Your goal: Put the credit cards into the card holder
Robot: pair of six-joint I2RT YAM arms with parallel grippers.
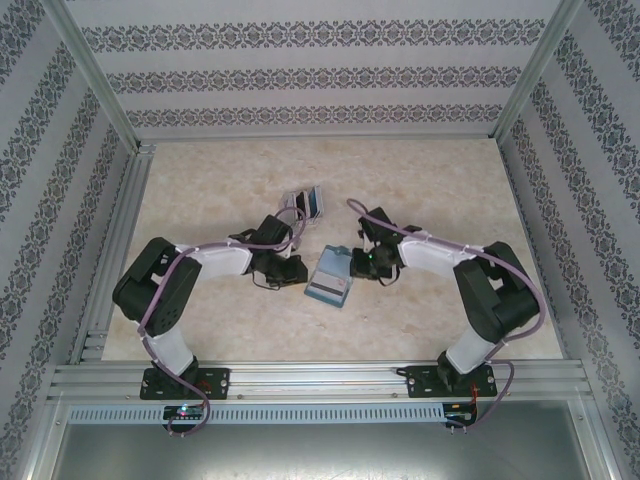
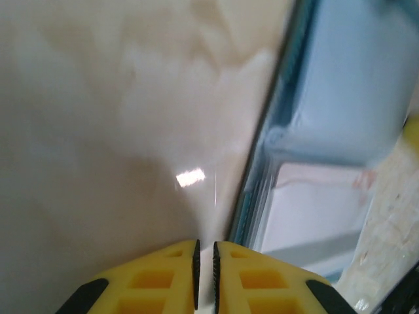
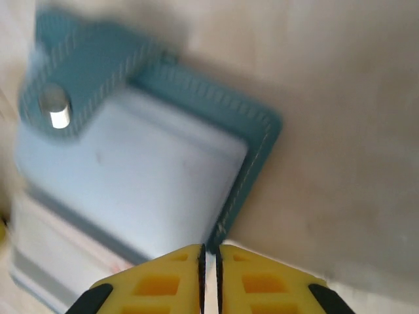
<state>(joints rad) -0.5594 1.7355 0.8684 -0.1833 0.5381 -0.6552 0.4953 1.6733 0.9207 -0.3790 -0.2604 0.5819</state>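
You are working on a glossy table (image 1: 450, 200), and that is feeding the main risk. The card holder (image 1: 330, 278) is lying loose and open near the middle, between the two arms. A sideways nudge is likely to send it sliding or spinning rather than parting a pocket.

The clear stand (image 1: 293, 200) is standing just beyond it with more credit cards (image 1: 312, 200), so a wide swing of the left arm is risking a knock there.

A pale card (image 2: 314, 216) seems to be sitting only partway in a pocket. Dragging the holder could be working it back out.

The left pincer (image 2: 205, 258) is hovering low over bare table just beside the holder's edge, its jaws nearly together with nothing visible between them. The right pincer (image 3: 209, 261) is equally narrowed, right at the holder's stitched long side; I cannot tell whether it is touching. A tip catching that side could be flipping the flap.

The holder's long axis is running far to near, leaning slightly left. Its teal end with the snap tab (image 3: 59, 111) appears to be pointing away from the bases, and the paler pockets toward them.
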